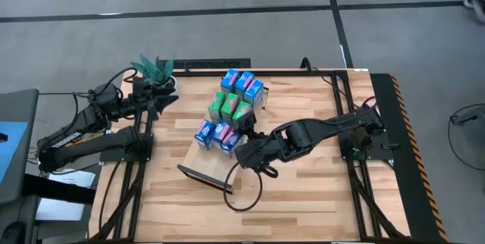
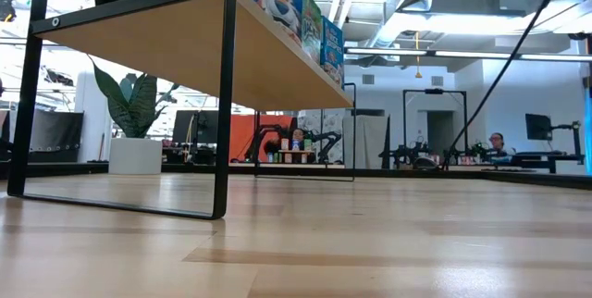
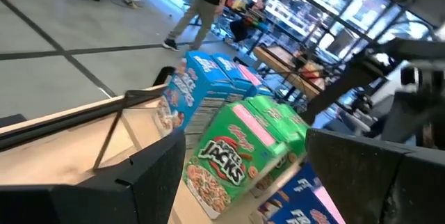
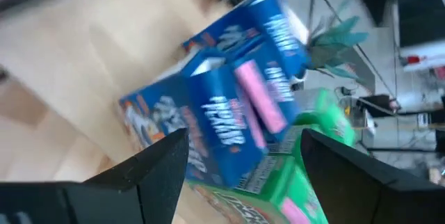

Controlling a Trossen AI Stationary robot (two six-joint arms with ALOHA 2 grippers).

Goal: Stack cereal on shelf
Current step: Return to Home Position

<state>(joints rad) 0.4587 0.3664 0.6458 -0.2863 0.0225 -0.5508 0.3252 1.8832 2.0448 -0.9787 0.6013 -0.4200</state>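
Low view: tabletop (image 2: 370, 242), shelf (image 2: 185, 48), plant (image 2: 134, 104) behind

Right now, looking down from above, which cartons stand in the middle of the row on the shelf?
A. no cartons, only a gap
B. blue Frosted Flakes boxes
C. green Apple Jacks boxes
C: seen from above, the green Apple Jacks boxes fill the middle of the shelf, with blue Frosted Flakes boxes grouped on one side of them and lighter blue Rice Krispies boxes on the other.
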